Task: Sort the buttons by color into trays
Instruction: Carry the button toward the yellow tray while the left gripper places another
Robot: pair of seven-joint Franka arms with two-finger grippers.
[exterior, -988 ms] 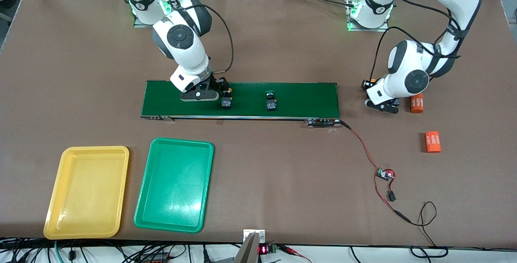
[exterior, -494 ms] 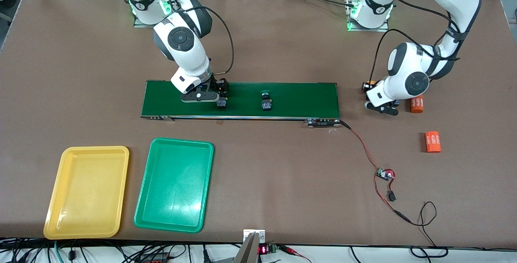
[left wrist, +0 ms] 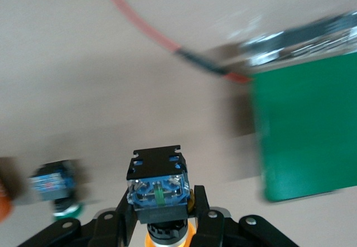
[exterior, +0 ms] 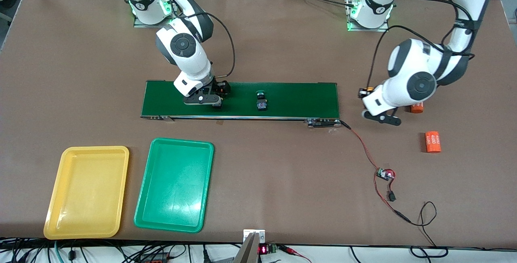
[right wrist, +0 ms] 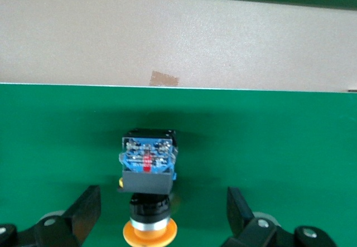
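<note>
Blurring doesn't hide a green-capped button [left wrist: 56, 184].

Both arms are glossy white with rounded shells and dark grey joint bands, each elbow and wrist capped by a round black disc. Black cables loop loosely along each arm from the base down toward the wrist. The bases sit on metal plates and glow green at the collar. The grippers are black, with visible silver screws.

High front camera; wrist cameras share belt [exterior: 240, 99].
</note>
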